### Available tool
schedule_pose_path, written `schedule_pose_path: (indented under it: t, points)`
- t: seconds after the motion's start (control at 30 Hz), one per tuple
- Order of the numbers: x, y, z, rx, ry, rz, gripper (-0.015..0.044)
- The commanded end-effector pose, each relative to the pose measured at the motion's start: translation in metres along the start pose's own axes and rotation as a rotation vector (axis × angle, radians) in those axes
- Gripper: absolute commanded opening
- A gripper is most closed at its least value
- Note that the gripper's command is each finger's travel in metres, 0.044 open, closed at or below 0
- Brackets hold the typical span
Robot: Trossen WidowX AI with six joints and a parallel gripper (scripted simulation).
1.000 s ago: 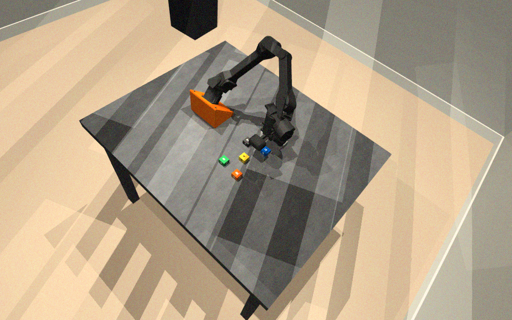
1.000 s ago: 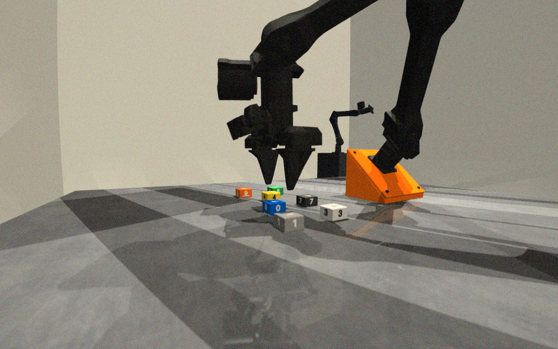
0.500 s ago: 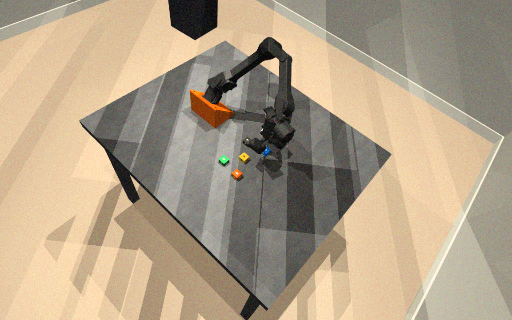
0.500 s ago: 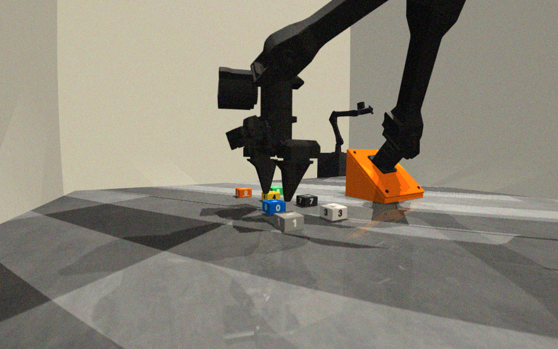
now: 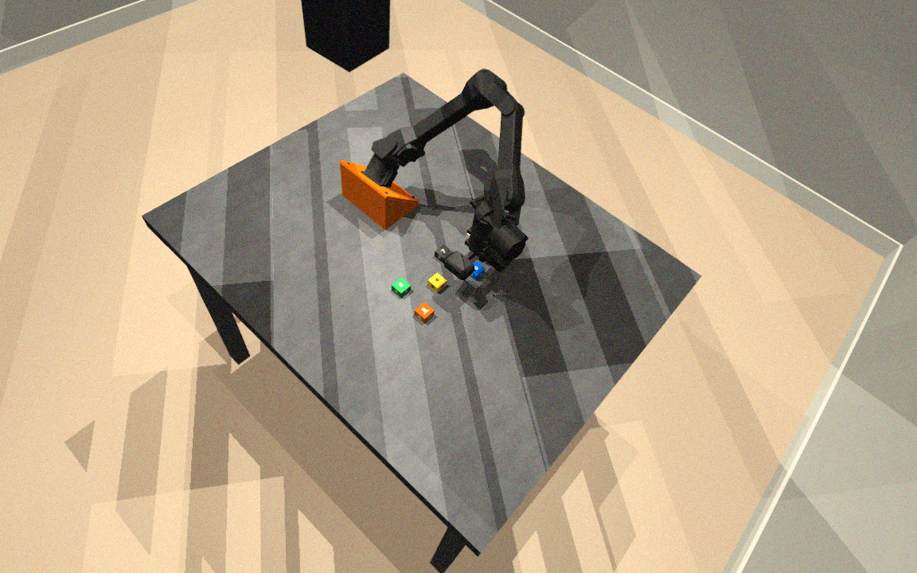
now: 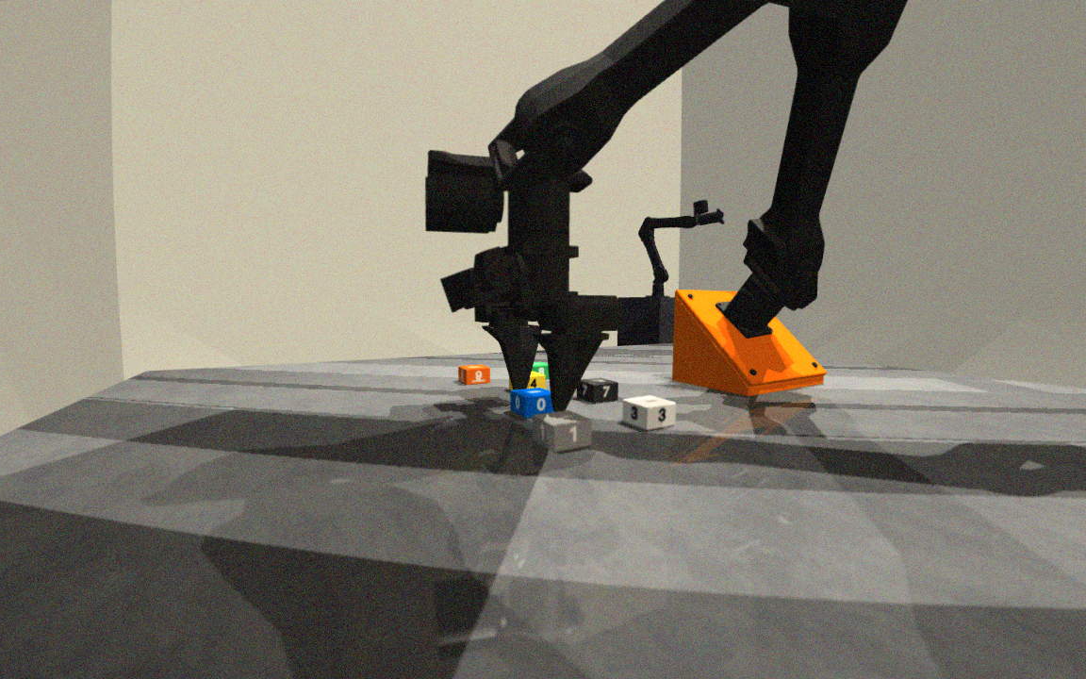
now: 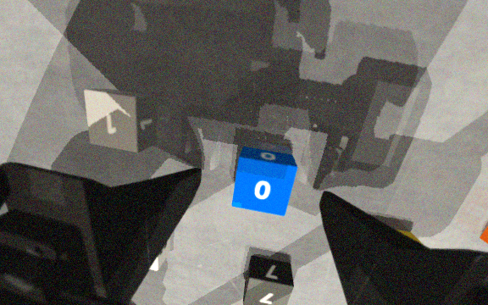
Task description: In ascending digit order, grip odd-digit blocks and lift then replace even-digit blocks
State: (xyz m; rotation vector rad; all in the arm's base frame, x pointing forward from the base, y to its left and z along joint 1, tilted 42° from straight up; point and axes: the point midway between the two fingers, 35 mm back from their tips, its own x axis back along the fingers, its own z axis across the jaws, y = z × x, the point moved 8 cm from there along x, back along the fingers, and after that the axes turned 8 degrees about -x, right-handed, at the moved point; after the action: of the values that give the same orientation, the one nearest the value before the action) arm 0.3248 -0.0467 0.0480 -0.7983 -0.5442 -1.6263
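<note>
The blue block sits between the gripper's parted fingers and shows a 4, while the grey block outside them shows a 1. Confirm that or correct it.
The digit is wrong: the wrist view shows a 0 on the blue block. It does sit between the parted fingers of the gripper, and the grey block outside them shows a 1.
</note>
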Motion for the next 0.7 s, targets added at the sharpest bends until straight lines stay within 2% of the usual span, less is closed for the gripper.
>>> schedule_pose_path:
  t: [0.0,0.17,0.67]
  points:
    - [-0.0009,-0.0002,0.0,-0.004,0.004,-0.001,0.0242]
    - [-0.0009,-0.0002,0.0,-0.004,0.004,-0.001,0.012]
    - [-0.0009,-0.0002,0.0,-0.004,0.004,-0.001,0.012]
